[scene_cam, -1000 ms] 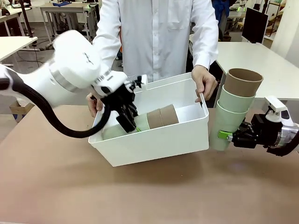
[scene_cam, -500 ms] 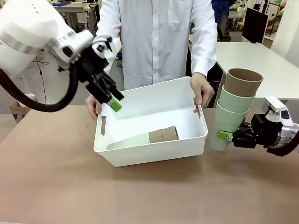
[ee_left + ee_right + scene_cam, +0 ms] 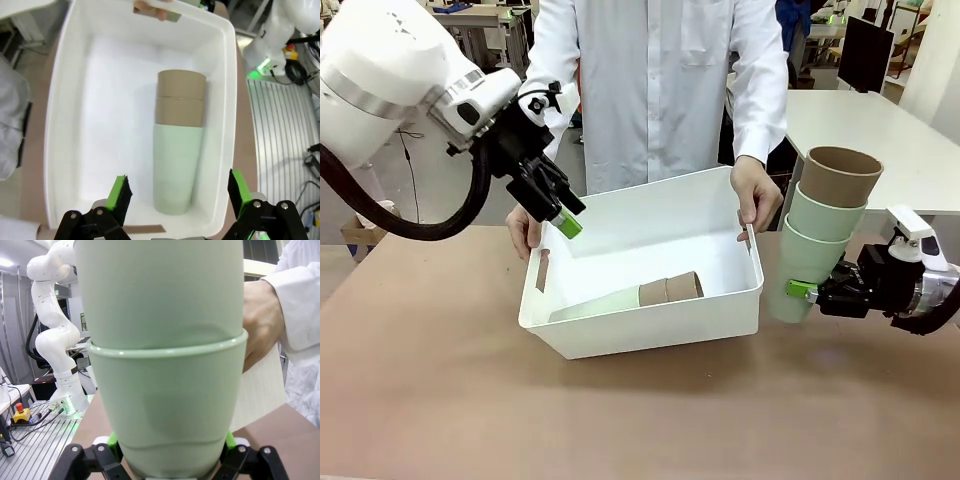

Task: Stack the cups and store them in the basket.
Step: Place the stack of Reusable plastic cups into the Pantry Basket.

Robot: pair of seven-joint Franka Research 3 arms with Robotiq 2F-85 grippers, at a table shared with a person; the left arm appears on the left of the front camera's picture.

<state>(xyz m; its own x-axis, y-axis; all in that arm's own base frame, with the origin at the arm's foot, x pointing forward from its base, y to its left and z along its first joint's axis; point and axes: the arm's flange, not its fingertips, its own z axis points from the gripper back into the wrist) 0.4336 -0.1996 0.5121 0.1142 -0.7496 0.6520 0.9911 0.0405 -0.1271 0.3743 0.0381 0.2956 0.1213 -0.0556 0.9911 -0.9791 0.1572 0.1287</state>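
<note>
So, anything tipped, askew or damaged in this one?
One thing: the three-cup stack in the basket lies on its side, not upright. The right gripper holds the other stack upright; its mint walls look slightly dented in the right wrist view. Nothing spilled.

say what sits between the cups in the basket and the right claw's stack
Front view: the basket's end wall, a person's hand on its rim.

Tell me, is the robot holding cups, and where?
The right claw grips the three-cup stack low on its bottom green cup. The left claw is open and empty.
</note>
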